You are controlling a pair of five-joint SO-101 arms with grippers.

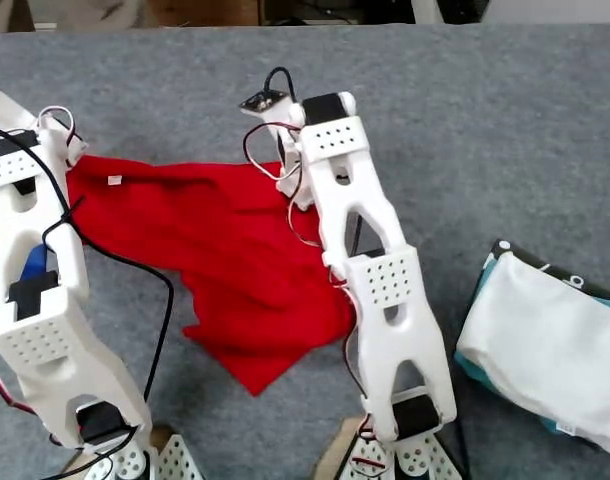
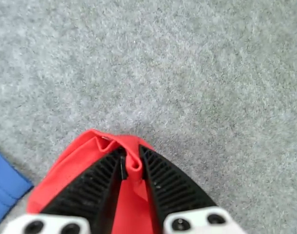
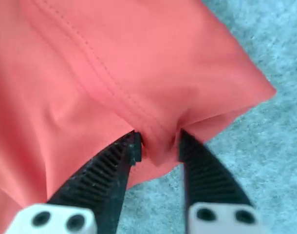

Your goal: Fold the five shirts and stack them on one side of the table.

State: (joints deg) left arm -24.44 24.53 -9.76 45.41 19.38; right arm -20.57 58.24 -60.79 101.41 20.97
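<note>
A red shirt point(image 1: 225, 260) lies spread on the grey table between my two arms, its lower corner pointing toward the front edge. At the shirt's far left corner, my left gripper point(image 1: 73, 165) is shut on a pinched fold of red fabric point(image 2: 131, 165), with the black ribbed fingers point(image 2: 102, 180) on either side. My right gripper point(image 1: 293, 190) is at the shirt's far right edge; there the red shirt point(image 3: 114, 73) bunches between the fingers point(image 3: 112, 165), opening around a hem fold.
A folded white shirt point(image 1: 550, 350) rests on a teal one point(image 1: 477, 300) at the table's right side. A blue cloth point(image 2: 5, 190) lies by the left arm point(image 1: 30, 265). Bare grey carpet point(image 1: 465, 120) spans the far edge.
</note>
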